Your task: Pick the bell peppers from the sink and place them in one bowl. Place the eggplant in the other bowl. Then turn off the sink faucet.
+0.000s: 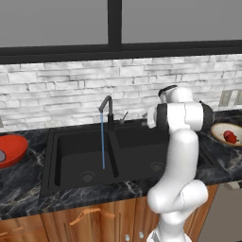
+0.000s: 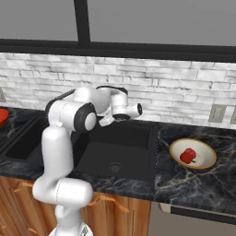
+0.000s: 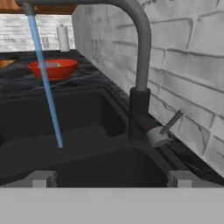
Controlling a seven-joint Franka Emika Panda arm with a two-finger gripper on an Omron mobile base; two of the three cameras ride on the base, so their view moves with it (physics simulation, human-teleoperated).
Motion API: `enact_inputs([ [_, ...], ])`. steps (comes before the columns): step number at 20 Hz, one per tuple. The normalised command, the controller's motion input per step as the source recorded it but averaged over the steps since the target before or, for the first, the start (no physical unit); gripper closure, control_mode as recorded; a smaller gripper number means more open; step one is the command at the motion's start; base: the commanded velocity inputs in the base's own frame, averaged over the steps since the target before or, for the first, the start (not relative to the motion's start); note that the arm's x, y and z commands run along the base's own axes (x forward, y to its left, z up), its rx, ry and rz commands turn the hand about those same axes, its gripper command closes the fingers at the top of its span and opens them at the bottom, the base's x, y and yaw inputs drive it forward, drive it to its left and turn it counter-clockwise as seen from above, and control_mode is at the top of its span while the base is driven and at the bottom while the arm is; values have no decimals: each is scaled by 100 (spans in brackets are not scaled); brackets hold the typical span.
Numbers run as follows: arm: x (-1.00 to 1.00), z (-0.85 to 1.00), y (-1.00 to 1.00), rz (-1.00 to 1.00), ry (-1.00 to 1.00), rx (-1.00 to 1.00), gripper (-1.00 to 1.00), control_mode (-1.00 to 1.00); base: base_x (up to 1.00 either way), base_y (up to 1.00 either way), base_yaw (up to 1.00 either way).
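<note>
pincer [image 3: 112, 177] jaws stand wide apart, nothing between them; the two grey tips poke up at the bottom of the hand view, one at 7 o'clock, one at 5 o'clock.

left base view: arm rises from 5 o'clock and bends back toward the wall, hand lost behind the elbow near the rear rim of the sink [image 1: 61, 182]. sink faucet [image 1: 107, 109] stands on the divider line at the back, a blue stream of water [image 1: 102, 142] falling into the left basin. both basins look bare of vegetables. red bowl [image 1: 12, 149] sits on the counter at 9 o'clock with a pale thing just inside its edge, likely the eggplant [image 1: 2, 156], cut off by the frame. tan bowl [image 1: 218, 134] at 3 o'clock holds red bell peppers [image 1: 230, 137].

right base view: pincer [image 2: 138, 109] points sideways, toward 9 o'clock, over the rear of the right basin. tan bowl on the counter at 4 o'clock, red peppers inside; i cannot separate them into two from here.

hand view: faucet's black post just right of centre, grey lever handle [image 3: 172, 122] angled up toward 2 o'clock from its base. water runs. red bowl at 10 o'clock, far side of the sink.

judgement: sorting looks done, the step in hand is shutting off the tap. next move calls for closing the gap to the lever, near but not touching now, then pushing it with a finger or the open jaws until the stream stops. risk: sliding off so thin a lever.
</note>
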Motion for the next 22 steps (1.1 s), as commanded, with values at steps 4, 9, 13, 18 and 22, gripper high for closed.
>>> enact_inputs([
  [4,58,-11,5,12,0,9,-100,-100,0,0,0],
  [9,58,-20,8,11,0,8,-100,-100,0,0,0],
  [13,57,-24,19,8,0,6,-100,-100,0,0,0],
  [18,37,-27,25,3,-4,2,-100,-100,0,0,0],
  [22,21,-19,30,0,-6,0,-100,-100,0,0,0],
])
